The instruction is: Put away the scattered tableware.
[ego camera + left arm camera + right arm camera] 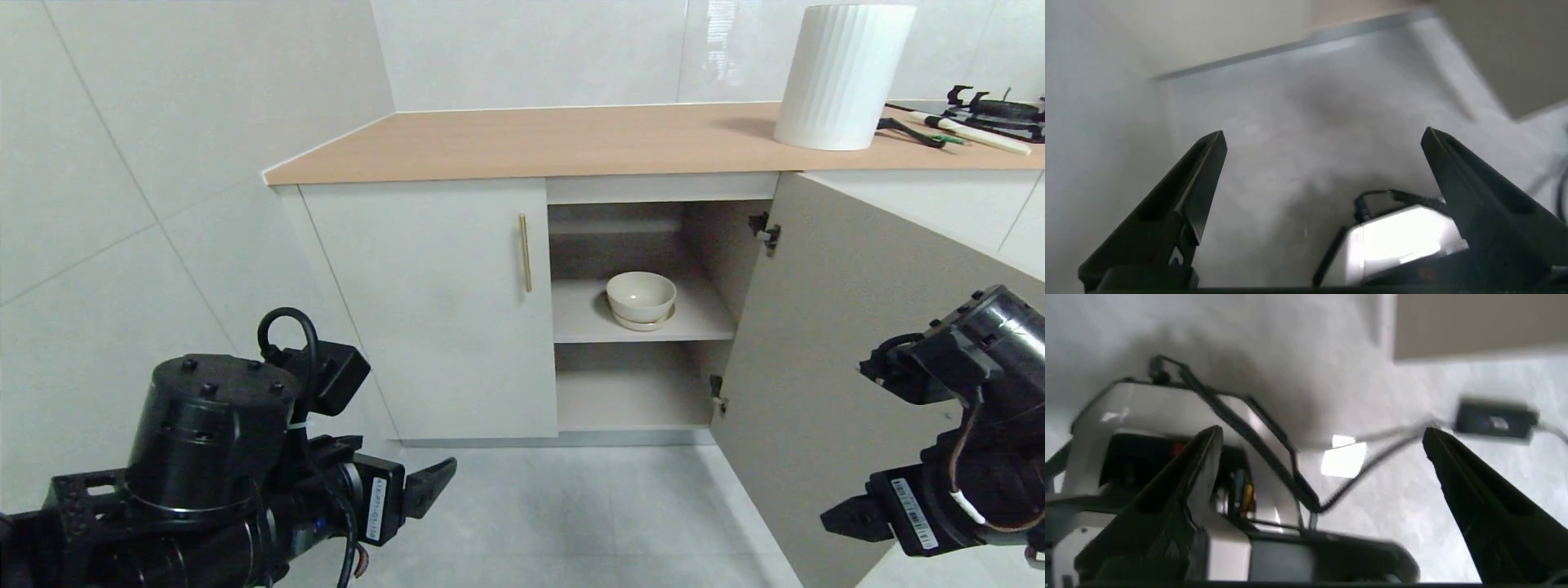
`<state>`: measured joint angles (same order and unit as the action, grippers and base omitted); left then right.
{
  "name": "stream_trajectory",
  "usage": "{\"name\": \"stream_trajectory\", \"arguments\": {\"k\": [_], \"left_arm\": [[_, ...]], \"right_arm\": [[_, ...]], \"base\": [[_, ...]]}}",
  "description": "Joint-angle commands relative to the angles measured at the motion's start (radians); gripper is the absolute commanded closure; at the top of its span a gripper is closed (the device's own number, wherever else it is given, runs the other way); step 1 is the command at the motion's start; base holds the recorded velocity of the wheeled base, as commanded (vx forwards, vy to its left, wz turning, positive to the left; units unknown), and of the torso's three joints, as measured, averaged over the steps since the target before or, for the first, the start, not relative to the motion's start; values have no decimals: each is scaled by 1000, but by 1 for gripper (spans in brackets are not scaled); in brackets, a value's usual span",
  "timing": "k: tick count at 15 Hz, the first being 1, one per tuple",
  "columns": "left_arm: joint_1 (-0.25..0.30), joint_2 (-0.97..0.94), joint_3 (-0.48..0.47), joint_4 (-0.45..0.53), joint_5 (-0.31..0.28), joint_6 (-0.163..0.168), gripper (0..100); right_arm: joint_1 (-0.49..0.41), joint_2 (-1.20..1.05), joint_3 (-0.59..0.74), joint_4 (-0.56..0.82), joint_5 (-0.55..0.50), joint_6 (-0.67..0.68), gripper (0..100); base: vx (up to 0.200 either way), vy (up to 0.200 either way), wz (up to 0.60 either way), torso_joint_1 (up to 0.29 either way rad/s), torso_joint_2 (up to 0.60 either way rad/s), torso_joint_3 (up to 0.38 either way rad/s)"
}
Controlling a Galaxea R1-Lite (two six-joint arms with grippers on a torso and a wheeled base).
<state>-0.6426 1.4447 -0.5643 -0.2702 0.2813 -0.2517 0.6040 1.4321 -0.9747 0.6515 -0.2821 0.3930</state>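
We see the left gripper spread wide. Its two dark fingers stand far apart, with bare grey floor between them, and they touch no object. In the head view this arm sits low at about seven o'clock, with one fingertip pointing toward the cabinet.

The right gripper is just as wide open. Its fingers are well apart and pinch nothing. In the head view it hangs at about four o'clock, just in front of the open right door, but we cannot tell whether it touches the door.

The tableware is inside the cabinet. A cream bowl stands upright on a small plate on the middle shelf, slightly to the three o'clock side of the picture's centre. The compartment below it lies at six o'clock from the bowl.

The left door is shut, and its slim brass handle stands at nine o'clock from the bowl.

The wooden countertop runs along at twelve o'clock. A tall white ribbed canister stands on it at about one o'clock. At three o'clock from the canister lie a few utensils, with a black stove grate just beyond them.
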Motion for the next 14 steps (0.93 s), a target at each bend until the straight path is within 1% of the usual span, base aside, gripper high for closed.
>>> {"name": "stream_trajectory", "arguments": {"k": [1,3,4,5,6,8,11,12,14], "left_arm": [[3,2,1,0,1,-1,0],[3,2,1,0,1,-1,0],[3,2,1,0,1,-1,0],[3,2,1,0,1,-1,0],[3,3,3,0,1,-1,0],[3,2,4,0,1,0,0],[3,2,6,0,1,0,0],[3,2,6,0,1,-1,0],[3,2,6,0,1,-1,0]], "right_arm": [[-4,8,-4,8,-2,0,0],[-4,10,-10,48,-5,-2,0],[-9,17,-33,99,-5,0,0],[-9,17,-33,99,-5,0,0],[-40,28,-55,139,-14,0,0],[-76,24,-61,142,-22,-2,0],[-138,11,-75,146,-60,-11,0],[-204,-10,-82,175,-74,-59,0],[-316,-29,-105,180,-72,-115,0]], "base": [[0,-200,0,-2,-7,12],[0,-200,0,5,2,-5],[0,-200,0,7,-2,2],[0,-200,0,-2,7,2],[0,-200,0,-2,-2,-2],[0,-200,0,7,5,5],[0,0,0,0,0,0],[0,0,0,0,0,0],[0,0,0,0,0,0]]}}
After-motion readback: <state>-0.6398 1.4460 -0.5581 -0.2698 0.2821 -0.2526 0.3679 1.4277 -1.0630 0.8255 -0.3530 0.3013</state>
